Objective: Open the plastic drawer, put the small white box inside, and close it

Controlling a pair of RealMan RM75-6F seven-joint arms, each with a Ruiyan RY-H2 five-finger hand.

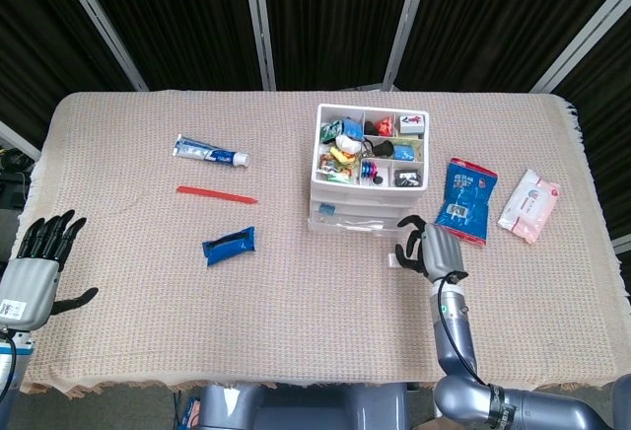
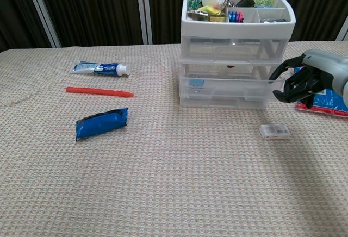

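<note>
Right robot hand [image 2: 304, 82] is hovering, a finger hooked behind the bottom drawer's front edge; box [image 2: 274, 131] is lying just below it; left robot hand [image 1: 39, 257] is resting spread.

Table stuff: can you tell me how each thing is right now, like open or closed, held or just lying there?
Clear plastic drawer unit: bottom drawer partly open.
Small white box: lying flat on the tablecloth, not held.
Right robot hand: fingers curled, beside the drawers, hooking the bottom drawer's edge.
Left robot hand: open, fingers spread, empty.
Blue-and-white toothpaste tube: capped, lying flat.
Blue foil packet: lying flat.
</note>
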